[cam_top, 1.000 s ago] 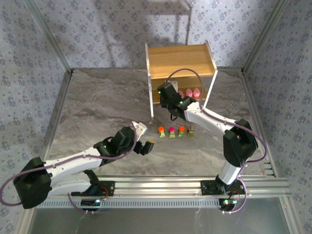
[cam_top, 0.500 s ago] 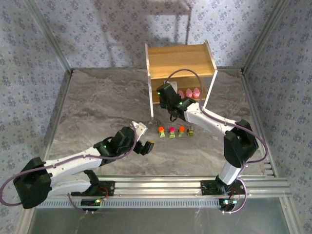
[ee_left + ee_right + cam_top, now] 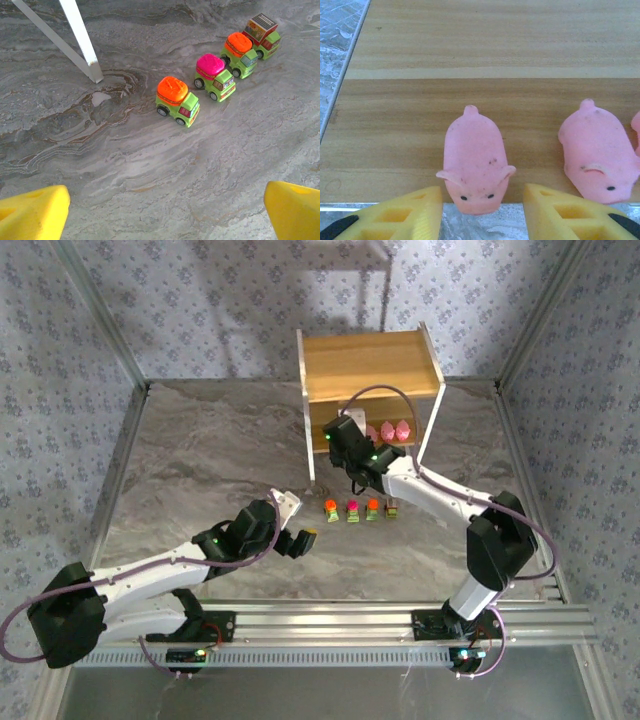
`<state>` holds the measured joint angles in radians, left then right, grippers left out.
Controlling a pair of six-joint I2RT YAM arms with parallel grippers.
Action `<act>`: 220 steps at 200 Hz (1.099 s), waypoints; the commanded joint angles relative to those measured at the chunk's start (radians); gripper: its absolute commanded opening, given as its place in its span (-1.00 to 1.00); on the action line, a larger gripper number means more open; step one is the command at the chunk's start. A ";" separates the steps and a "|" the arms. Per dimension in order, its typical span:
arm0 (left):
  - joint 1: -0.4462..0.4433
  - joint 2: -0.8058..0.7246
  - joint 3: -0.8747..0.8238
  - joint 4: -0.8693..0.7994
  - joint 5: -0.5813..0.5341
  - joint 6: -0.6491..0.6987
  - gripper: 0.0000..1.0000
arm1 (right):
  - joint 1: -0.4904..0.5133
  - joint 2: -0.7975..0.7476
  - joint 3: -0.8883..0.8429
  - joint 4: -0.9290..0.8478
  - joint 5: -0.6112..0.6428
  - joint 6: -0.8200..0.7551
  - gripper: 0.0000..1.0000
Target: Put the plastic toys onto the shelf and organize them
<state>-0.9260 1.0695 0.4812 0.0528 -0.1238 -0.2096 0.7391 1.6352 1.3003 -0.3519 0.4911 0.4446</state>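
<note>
Right end effector (image 3: 482, 200), spread apart either side of the pink pig (image 3: 475, 150) at the shelf (image 3: 470, 50) edge, could snag and drag it off.

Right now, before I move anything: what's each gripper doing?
Left gripper: open, holding nothing.
Right gripper: open, straddling a pink pig toy that rests on the shelf.
</note>
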 commanded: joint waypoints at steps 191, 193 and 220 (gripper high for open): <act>-0.010 0.020 0.012 0.001 -0.004 0.006 0.99 | 0.129 -0.330 -0.232 -0.132 0.149 0.098 0.17; -0.010 0.021 0.011 0.001 -0.004 0.007 0.99 | 0.130 -0.334 -0.236 -0.133 0.150 0.099 0.18; -0.010 0.026 0.013 0.004 -0.008 0.007 0.99 | 0.131 -0.374 -0.274 -0.152 0.160 0.117 0.22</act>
<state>-0.9260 1.0901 0.4812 0.0528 -0.1246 -0.2096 0.8650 1.3052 1.0599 -0.4500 0.6090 0.5247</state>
